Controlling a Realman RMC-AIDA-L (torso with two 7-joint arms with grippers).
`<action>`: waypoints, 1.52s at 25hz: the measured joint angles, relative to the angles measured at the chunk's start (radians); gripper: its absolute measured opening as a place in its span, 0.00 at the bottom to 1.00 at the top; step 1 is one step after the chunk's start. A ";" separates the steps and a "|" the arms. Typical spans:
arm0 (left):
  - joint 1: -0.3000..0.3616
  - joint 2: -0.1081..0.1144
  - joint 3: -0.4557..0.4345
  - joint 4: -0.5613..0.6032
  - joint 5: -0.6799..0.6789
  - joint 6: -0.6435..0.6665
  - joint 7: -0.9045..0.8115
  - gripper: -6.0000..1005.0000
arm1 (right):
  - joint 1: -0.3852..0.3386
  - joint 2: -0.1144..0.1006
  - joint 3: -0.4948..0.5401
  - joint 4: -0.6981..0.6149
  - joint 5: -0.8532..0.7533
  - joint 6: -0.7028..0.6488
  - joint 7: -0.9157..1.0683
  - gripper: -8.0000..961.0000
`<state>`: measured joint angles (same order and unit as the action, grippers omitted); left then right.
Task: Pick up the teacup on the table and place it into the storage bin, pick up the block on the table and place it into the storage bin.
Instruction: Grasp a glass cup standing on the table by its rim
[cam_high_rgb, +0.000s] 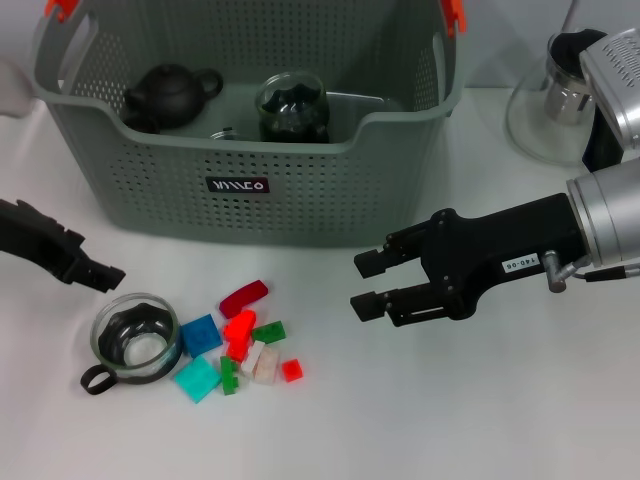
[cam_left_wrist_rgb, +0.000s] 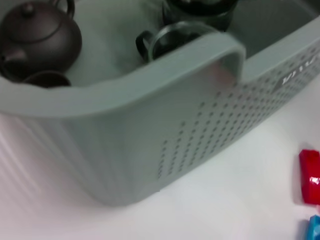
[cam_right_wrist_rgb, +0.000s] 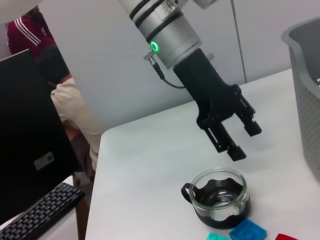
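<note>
Two grippers are out over the white surface (cam_high_rgb: 480, 420). Look at your right gripper (cam_high_rgb: 366, 283) first. It hangs low at about 3 o'clock from the middle of the head view, pointing at 9 o'clock, and its two black fingers are spread apart with nothing between them. Your left gripper (cam_high_rgb: 100, 275) comes in from 9 o'clock. In the right wrist view you can see it (cam_right_wrist_rgb: 243, 141) just above the teacup (cam_right_wrist_rgb: 219, 197), fingers open and empty, not touching the cup.

The teacup (cam_high_rgb: 134, 338) is a clear glass cup with a dark inside and a black handle. It stands upright on the surface at about 8 o'clock. Just beside it, at its 3 o'clock, lies a little pile of blocks (cam_high_rgb: 240, 350): red, blue, teal, green and pale ones. A blue block (cam_high_rgb: 201, 335) is nearly touching the cup.

The storage bin (cam_high_rgb: 250, 225) sits at 12 o'clock, behind the cup and blocks. Inside it you can see a dark teapot (cam_high_rgb: 168, 95) and a dark glass jar (cam_high_rgb: 292, 107). A glass pot (cam_high_rgb: 552, 105) stands on the surface at 2 o'clock, outside the bin.
</note>
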<state>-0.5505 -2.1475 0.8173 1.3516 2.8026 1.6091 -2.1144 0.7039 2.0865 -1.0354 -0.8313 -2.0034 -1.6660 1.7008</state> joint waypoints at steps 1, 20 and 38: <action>-0.003 0.000 0.003 -0.008 0.007 -0.004 0.000 0.75 | -0.001 0.000 0.000 0.000 0.000 0.003 0.001 0.59; 0.000 -0.014 0.019 -0.011 0.003 0.069 0.017 0.75 | -0.004 0.000 0.000 0.012 0.000 0.010 0.001 0.59; -0.008 -0.015 0.022 -0.153 0.012 -0.019 0.025 0.75 | -0.006 0.000 0.000 0.015 0.000 0.019 -0.004 0.59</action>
<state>-0.5582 -2.1622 0.8390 1.1983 2.8150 1.5899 -2.0891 0.6983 2.0862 -1.0354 -0.8166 -2.0033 -1.6468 1.6967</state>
